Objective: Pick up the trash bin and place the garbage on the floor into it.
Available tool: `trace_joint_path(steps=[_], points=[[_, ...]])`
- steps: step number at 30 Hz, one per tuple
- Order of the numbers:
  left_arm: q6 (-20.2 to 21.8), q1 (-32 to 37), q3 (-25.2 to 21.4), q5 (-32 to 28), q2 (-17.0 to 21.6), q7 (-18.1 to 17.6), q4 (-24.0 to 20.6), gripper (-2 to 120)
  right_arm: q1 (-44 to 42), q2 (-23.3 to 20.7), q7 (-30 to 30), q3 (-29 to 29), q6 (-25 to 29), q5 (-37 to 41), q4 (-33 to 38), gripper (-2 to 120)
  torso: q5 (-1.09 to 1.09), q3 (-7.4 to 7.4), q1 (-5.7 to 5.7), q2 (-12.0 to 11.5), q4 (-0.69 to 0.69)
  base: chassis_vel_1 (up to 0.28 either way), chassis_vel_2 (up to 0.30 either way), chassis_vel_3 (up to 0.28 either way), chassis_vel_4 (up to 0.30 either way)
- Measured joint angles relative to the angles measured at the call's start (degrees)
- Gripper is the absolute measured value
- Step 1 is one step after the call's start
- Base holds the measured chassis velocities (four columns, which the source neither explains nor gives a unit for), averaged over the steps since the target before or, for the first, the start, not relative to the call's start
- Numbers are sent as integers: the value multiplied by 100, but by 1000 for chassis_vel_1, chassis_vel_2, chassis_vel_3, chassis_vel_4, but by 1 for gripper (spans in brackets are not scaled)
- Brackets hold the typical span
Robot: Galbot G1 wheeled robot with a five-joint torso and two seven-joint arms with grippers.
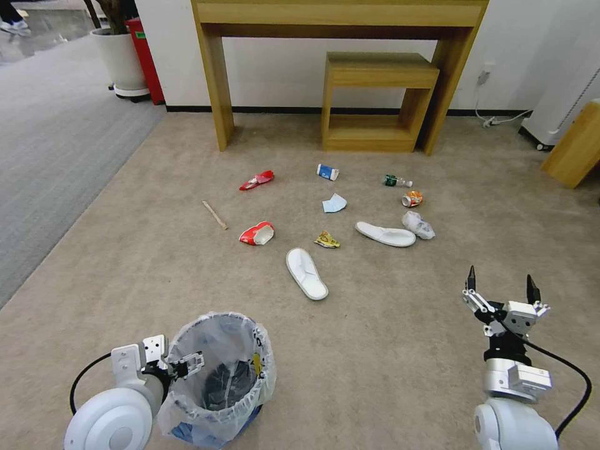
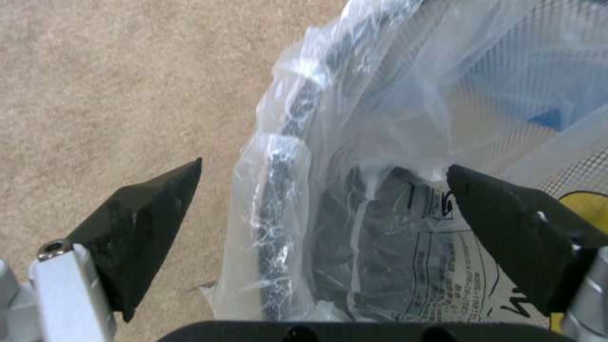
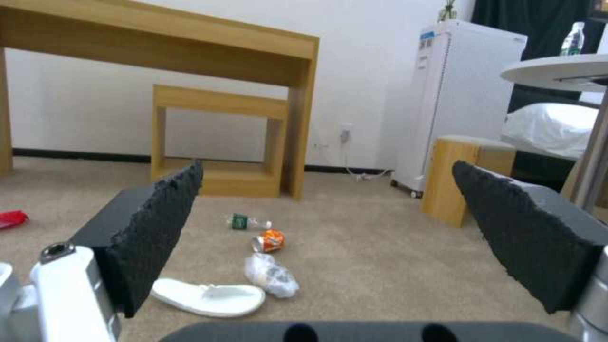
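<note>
Lower left of the head view: the small round trash bin (image 1: pixel 215 381), lined with a crinkled translucent white plastic bag, is seen standing on the beige short-pile carpet floor (image 1: pixel 387 369). The left gripper (image 2: pixel 323 178) is held at its rim with fingers spread wide, one outside and one over the lining, nothing clamped. At lower right, the right gripper (image 1: pixel 500 282) is held above the carpet, fingers wide apart and empty. Two white slippers (image 1: pixel 306 273), crushed red cups (image 1: pixel 257 233) and an orange can (image 1: pixel 412 199) are scattered at centre frame.
</note>
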Motion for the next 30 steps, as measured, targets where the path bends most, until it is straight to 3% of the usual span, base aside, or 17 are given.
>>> trace_joint_path(steps=[18, 25, 30], points=[[-16, -3, 54, -66, -43, -25, 125, 97, -20, 49, -4, 2, 14, -29, 13, 100, 0, 0, 0, 0, 0, 0, 0, 0, 0], [-14, 25, 49, -79, -58, -38, 110, 84, -21, 60, -4, -2, 29, -34, 7, 100, 0, 0, 0, 0, 0, 0, 0, 0, 0], [-3, 44, 52, -78, -88, -40, 112, 65, -30, 66, -4, -1, 50, -39, -7, 100, 0, 0, 0, 1, 0, 0, 0, 0, 0]])
